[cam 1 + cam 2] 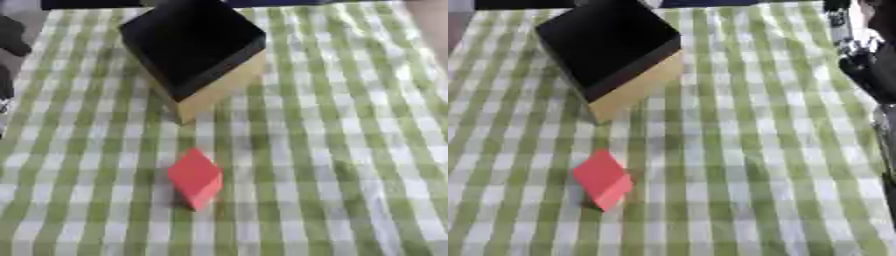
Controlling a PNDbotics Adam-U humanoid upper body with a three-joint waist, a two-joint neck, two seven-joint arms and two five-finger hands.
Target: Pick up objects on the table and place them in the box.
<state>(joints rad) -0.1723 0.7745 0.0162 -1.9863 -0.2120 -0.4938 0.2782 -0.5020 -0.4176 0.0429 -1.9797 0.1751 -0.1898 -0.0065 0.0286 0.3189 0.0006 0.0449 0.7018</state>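
**Red block waiting, box wide open, nothing grabbed yet**

So the small red cube-ish block (195, 178) sits turned corner-on near the middle of the green-and-white checked tablecloth (332, 150), a bit toward the near edge, nothing touching it. Past it, toward the far edge, is the square box with tan sides and a dark black inside (194, 50), also turned diagonal, well apart from the block.

The robot's right hand (866, 55) only shows as dark bits at the right edge in the right eye view, and the left hand (9, 45) as dark shapes at the left edge. Can't tell what the fingers are doing on either.

My take: come straight down on the block, pinch across two flat faces rather than the corners, then lift clear of the box's near wall before letting go.
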